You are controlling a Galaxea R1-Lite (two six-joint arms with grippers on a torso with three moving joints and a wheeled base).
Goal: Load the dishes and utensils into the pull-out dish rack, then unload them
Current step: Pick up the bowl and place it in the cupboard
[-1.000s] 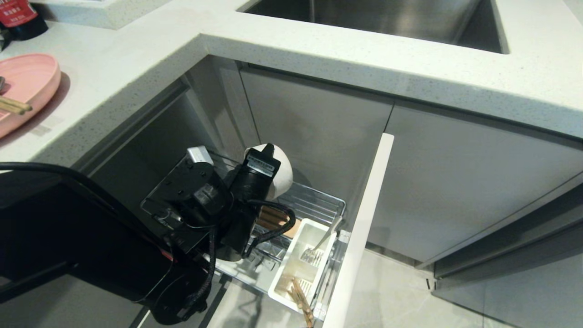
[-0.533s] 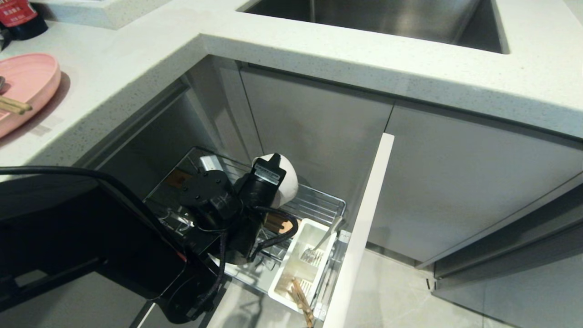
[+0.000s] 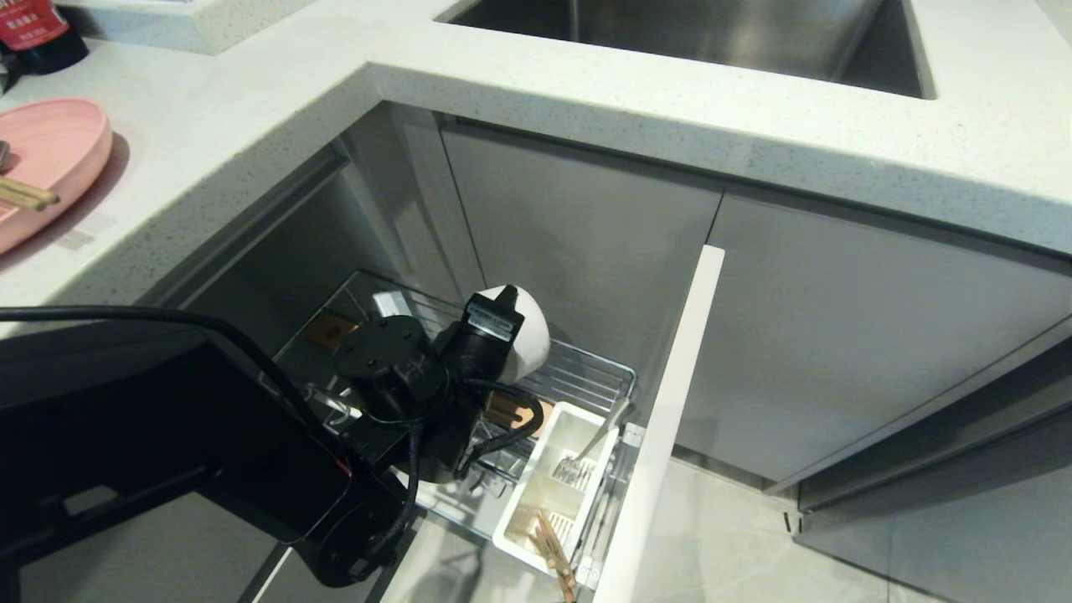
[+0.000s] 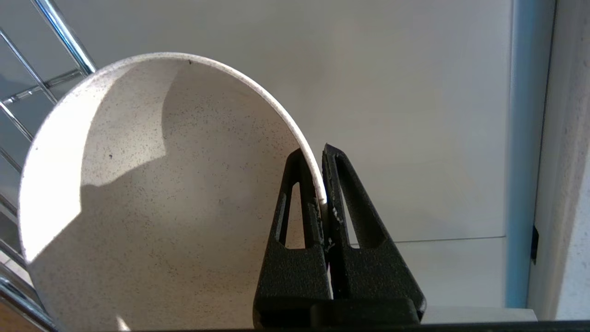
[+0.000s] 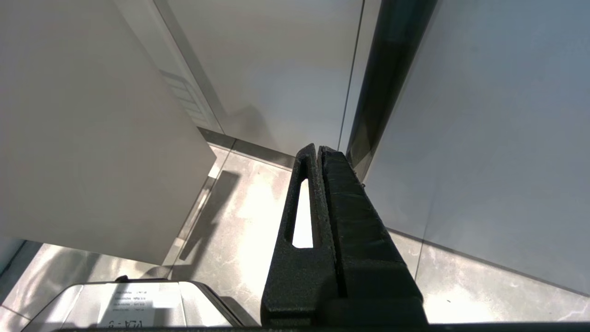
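Now left claw, clamped on the white bowl's rim, has dropped lower over the dish rack, toward 5 o'clock — likely loading it; right claw parked, closed.

A pale speckled countertop turns a corner and runs across the top of the head view. A steel sink is sunk into it at the far edge. Below hang flat grey cabinet doors, split by thin vertical seams, with a dark recess under the counter's left run (its depth cannot be told). The floor is light grey marbled tile with glare patches. At the far left corner stands a dark bottle with a red label.
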